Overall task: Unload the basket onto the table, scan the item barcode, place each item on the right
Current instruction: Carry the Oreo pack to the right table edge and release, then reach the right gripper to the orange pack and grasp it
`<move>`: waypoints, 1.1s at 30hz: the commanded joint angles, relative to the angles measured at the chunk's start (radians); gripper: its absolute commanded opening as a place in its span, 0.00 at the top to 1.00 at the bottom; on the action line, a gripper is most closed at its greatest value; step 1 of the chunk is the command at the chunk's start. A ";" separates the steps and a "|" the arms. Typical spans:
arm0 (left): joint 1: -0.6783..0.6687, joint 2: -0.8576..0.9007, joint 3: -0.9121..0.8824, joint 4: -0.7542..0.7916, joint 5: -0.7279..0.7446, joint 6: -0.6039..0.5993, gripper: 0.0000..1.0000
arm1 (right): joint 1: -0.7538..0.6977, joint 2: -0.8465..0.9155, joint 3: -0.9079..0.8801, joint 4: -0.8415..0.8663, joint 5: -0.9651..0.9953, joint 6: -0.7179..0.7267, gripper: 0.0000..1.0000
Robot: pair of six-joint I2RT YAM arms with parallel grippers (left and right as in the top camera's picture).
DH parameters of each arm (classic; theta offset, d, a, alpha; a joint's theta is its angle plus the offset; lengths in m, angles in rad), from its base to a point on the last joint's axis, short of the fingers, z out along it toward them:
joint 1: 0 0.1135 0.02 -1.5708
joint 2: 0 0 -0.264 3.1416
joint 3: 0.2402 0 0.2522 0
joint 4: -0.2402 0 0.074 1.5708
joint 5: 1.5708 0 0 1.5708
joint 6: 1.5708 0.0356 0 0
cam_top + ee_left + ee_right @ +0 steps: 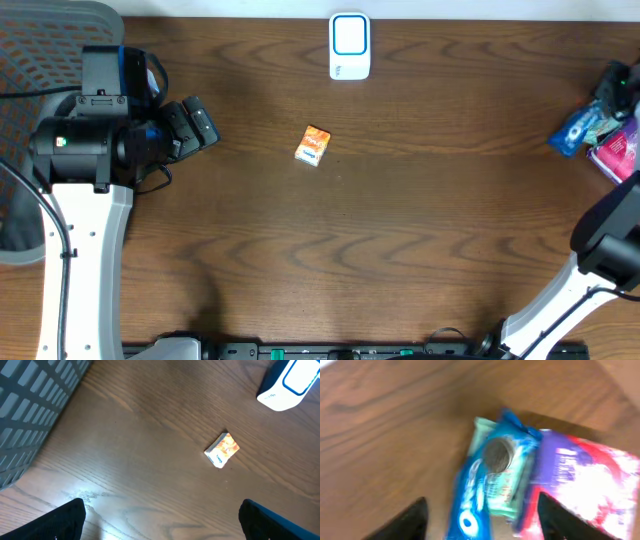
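A small orange and white box (313, 146) (222, 450) lies flat in the middle of the wooden table. The white scanner with a blue-rimmed window (349, 46) (287, 385) stands at the far edge behind it. My left gripper (200, 125) (162, 502) hovers open at the left, well short of the box, with only bare wood between its fingers. My right gripper (481, 499) is open at the far right, its fingers either side of a blue Oreo packet (575, 130) (495, 455) that lies on the table. The right wrist view is blurred.
A purple and pink packet (615, 150) (585, 480) lies against the Oreo packet, with a mint-green packet (505, 490) under it. A grey slotted plastic basket (50, 40) (30, 410) stands at the table's left end.
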 commanded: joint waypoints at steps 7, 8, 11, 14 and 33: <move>0.004 -0.002 0.000 -0.003 -0.007 0.003 0.02 | -0.007 -0.032 0.011 -0.078 -0.215 -0.008 0.28; 0.004 -0.002 0.000 -0.003 -0.007 0.003 0.02 | -0.001 -0.032 0.011 -0.085 -0.269 -0.008 0.28; 0.004 -0.002 0.000 -0.003 -0.007 0.003 0.02 | 0.029 -0.032 0.011 -0.111 -0.437 -0.008 0.28; 0.004 -0.002 0.000 -0.003 -0.007 0.003 0.02 | 0.078 -0.032 0.011 -0.150 -0.566 -0.008 0.28; 0.004 -0.002 0.000 -0.003 -0.007 0.003 0.02 | 0.772 -0.032 -0.063 -0.129 -0.468 0.000 0.18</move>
